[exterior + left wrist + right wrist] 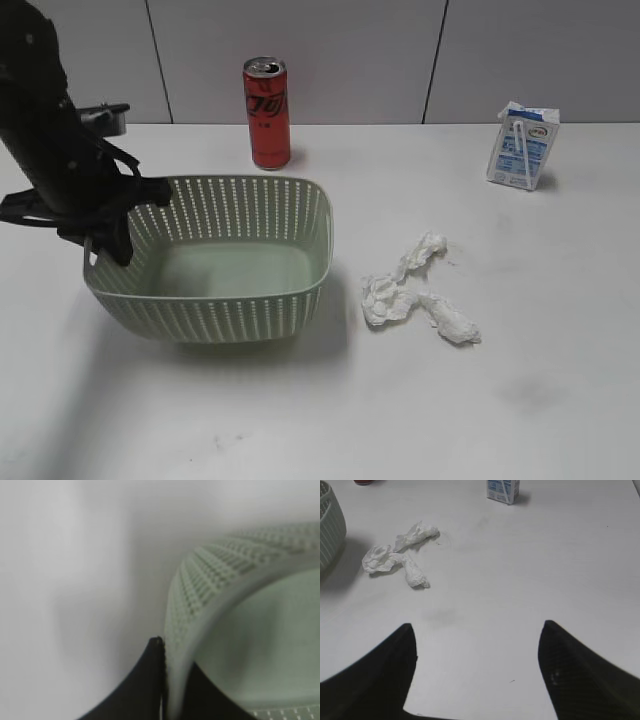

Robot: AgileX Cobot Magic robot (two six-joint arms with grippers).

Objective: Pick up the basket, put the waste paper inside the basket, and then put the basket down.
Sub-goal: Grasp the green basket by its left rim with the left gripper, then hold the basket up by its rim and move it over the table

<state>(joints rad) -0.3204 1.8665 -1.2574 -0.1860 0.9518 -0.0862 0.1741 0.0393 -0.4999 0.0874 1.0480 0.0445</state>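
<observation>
The pale green basket (pixel 235 265) sits left of centre and looks tilted, its left end raised. My left gripper (pixel 112 235) is shut on the basket's left rim; in the left wrist view the rim (pixel 210 575) runs between the two black fingers (pixel 175 665). The waste paper (pixel 415 295), crumpled white wads and strips, lies on the table to the right of the basket, and shows in the right wrist view (pixel 400 555) at upper left. My right gripper (pixel 477 630) is open and empty above bare table; it is out of the exterior view.
A red drink can (pixel 266 113) stands behind the basket near the wall. A blue-and-white carton (pixel 522 146) stands at the back right, also in the right wrist view (pixel 503 490). The white table (pixel 480 410) stretches in front.
</observation>
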